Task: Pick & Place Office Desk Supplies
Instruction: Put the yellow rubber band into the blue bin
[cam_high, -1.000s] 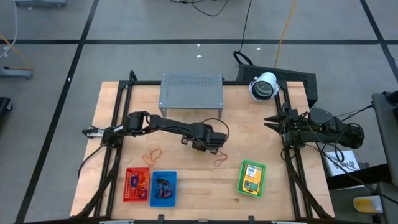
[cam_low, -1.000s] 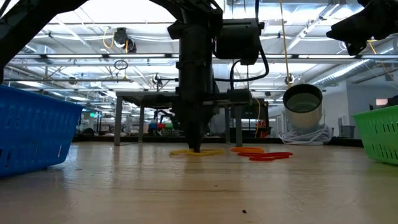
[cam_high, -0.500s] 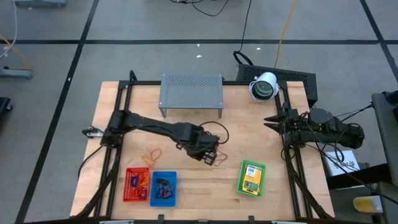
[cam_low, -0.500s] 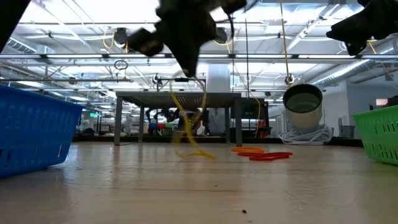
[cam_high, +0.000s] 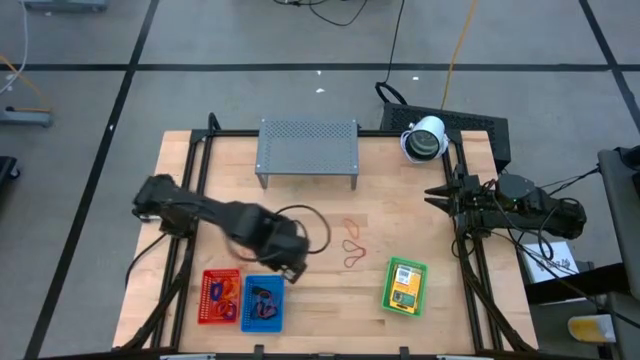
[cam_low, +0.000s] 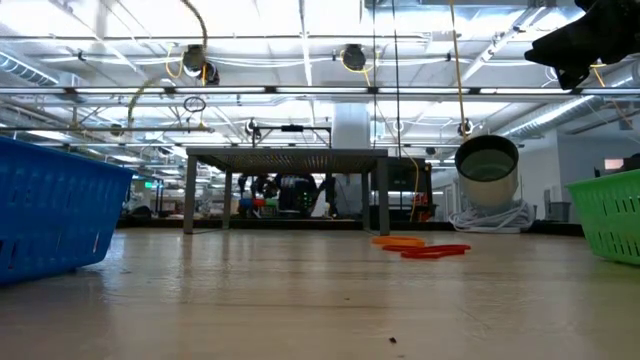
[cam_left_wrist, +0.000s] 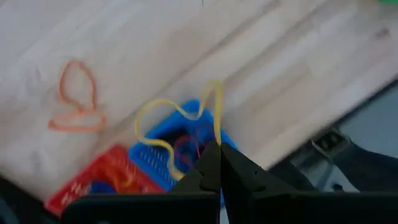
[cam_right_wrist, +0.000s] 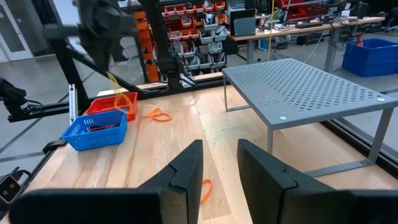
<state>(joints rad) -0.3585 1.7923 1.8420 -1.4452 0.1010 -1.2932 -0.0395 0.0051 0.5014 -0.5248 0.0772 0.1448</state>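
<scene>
A: What has changed since a second ago?

B: The left gripper was down on the wood in the middle of the table, pinching a yellow rubber band. Now it has lifted and swung over to the near-left area, just above the blue basket. It has left the low view, where the band lay flat under it before.

A: Are its fingers closed?

B: Yes, pinched together on the yellow rubber band. The left wrist view shows the thin loop dangling from the tips, twisted into a wavy shape, its long axis hanging down over the blue basket and the red basket beside it.

A: And the right gripper?

B: It waits at the right edge of the table, fingers slightly apart with nothing between them, same as before.

A: What else is lying around?

B: Red and orange rubber bands lie flat on the pale plank tabletop, right of centre; another orange loop lies near the baskets. The baskets are plastic mesh. The grey shelf is perforated sheet metal on thin legs, at the far side. The green basket holds a yellow packet.
</scene>
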